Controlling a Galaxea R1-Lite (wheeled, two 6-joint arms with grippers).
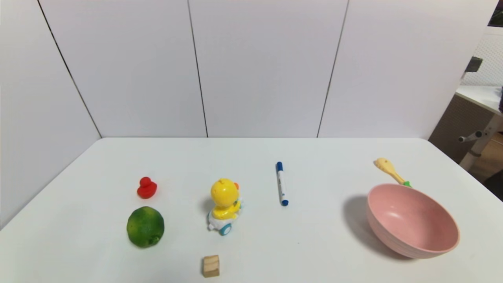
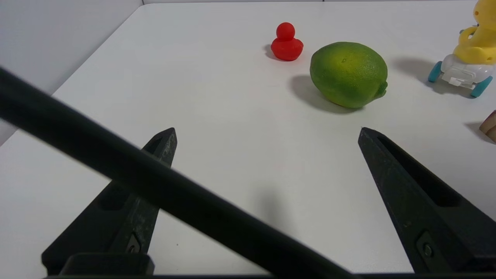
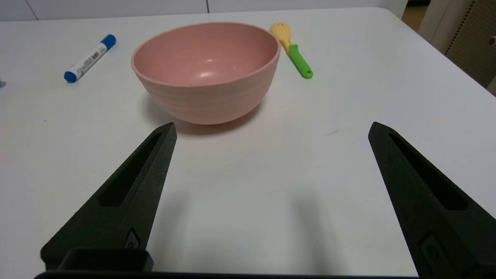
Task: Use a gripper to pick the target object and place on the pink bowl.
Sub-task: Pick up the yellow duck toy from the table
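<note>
Two grippers, left (image 2: 267, 131) and right (image 3: 271, 130), jaws open, empty | yellow plastic chick toy on white car (image 1: 224, 209) untouched, well left of round matte pink bowl (image 1: 412, 222) | pick not begun

Left gripper (image 2: 267, 131) hovering low over the table, fingers spread wide, gripping nothing. Right gripper (image 3: 271, 128) likewise low over the table, fingers wide apart, holding nothing. Neither arm showing in the head view.

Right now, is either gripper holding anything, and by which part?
Nothing held. Left gripper and right gripper are both open over bare table; the chick stands untouched.
</note>
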